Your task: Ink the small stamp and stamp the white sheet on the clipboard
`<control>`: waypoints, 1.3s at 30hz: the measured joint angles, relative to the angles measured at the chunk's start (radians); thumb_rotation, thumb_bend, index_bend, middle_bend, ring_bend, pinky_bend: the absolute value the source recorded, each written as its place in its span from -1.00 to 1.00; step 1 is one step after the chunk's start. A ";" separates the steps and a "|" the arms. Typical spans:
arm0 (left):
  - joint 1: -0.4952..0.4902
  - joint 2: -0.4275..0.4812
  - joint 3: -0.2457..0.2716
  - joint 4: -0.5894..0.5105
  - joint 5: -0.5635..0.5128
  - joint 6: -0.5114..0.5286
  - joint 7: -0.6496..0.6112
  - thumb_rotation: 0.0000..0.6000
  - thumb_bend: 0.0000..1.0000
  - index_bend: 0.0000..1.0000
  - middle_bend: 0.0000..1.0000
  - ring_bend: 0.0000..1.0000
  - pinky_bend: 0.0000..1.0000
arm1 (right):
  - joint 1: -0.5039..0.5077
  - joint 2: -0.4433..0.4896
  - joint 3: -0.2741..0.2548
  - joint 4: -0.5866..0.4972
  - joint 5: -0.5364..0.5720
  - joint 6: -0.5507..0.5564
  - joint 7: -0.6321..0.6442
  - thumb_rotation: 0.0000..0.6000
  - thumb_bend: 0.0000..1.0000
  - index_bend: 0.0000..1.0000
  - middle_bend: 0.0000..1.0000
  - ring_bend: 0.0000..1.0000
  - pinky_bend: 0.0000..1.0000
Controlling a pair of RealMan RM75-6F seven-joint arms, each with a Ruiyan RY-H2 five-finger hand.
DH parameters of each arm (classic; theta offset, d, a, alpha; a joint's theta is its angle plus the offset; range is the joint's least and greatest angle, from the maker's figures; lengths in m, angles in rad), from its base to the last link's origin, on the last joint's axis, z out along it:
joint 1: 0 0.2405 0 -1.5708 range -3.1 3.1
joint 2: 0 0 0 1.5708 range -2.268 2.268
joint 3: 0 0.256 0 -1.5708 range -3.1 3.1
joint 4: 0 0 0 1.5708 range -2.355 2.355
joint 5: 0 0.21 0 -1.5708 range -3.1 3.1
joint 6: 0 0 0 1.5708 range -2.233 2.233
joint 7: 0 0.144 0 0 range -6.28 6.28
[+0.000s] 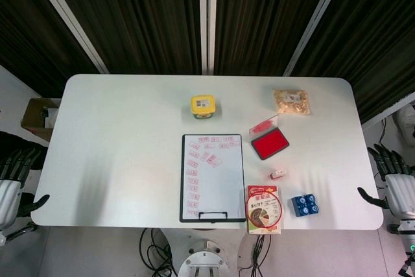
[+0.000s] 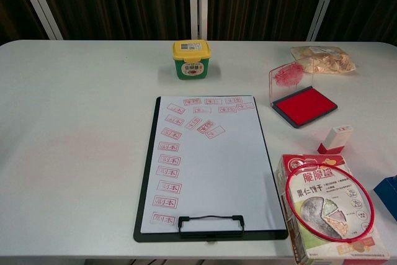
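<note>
**Q:** What sits at the left edge of the scene?

**A:** The left robot hand [image 1: 11,183], black and silver, hangs just off the left edge of the bench [image 1: 117,147], fingers spread and holding nothing. A brown cardboard box [image 1: 37,116] sits on the floor nearby. The bench is a smooth white slab with rounded corners.

**Q:** And toward the middle?

**A:** A black clipboard [image 2: 144,178] lies flat, its wire clip at the near edge. On it is the white sheet [image 2: 229,172], rectangular, already carrying many small red rectangular stamp marks along its left side and top. Beyond its far end stands a small green tub with a yellow lid [image 2: 191,58].

**Q:** Where are the stamping things?

**A:** Right of the clipboard. The ink pad [image 2: 305,105] is a flat black tray with a bright red pad, its clear lid [image 2: 289,79] propped upright and smeared red. Nearer, the small stamp [image 2: 335,139], a little white and red block, stands on the bench between the ink pad and a printed snack box [image 2: 329,215] with a red hoop lying on it. No robot hand touches it.

**Q:** Anything further right?

**A:** A crinkled clear bag of pale snacks [image 2: 322,59] at the far corner, a blue knobbed block [image 1: 305,205] near the front, and the right robot hand [image 1: 395,183] off the bench's right edge, fingers apart, empty.
</note>
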 measured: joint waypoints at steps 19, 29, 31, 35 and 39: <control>-0.008 0.000 -0.002 -0.009 0.011 -0.007 -0.002 1.00 -1.00 -0.79 -0.82 -0.86 -0.68 | 0.014 -0.035 0.021 0.025 -0.059 0.084 -0.055 1.00 -0.75 -0.83 -0.81 -0.29 0.18; -0.011 -0.012 0.005 -0.010 0.014 -0.017 0.000 1.00 -1.00 -0.79 -0.82 -0.87 -0.68 | 0.130 -0.045 0.008 -0.044 -0.140 -0.062 -0.268 1.00 -0.75 -0.33 -0.35 0.51 0.96; -0.008 -0.011 0.006 -0.010 0.014 -0.013 -0.001 1.00 -1.00 -0.79 -0.82 -0.87 -0.68 | 0.165 -0.065 0.007 -0.052 -0.143 -0.119 -0.317 1.00 -0.74 -0.29 -0.34 0.51 0.96; -0.005 -0.011 0.009 -0.007 0.011 -0.015 -0.004 1.00 -1.00 -0.79 -0.82 -0.87 -0.68 | 0.225 -0.134 0.008 -0.048 -0.137 -0.208 -0.382 1.00 -0.74 -0.21 -0.29 0.51 0.96; -0.006 -0.011 0.008 -0.003 0.007 -0.016 -0.010 1.00 -1.00 -0.79 -0.82 -0.86 -0.68 | 0.265 -0.200 0.012 -0.024 -0.123 -0.252 -0.413 1.00 -0.74 -0.20 -0.25 0.51 0.96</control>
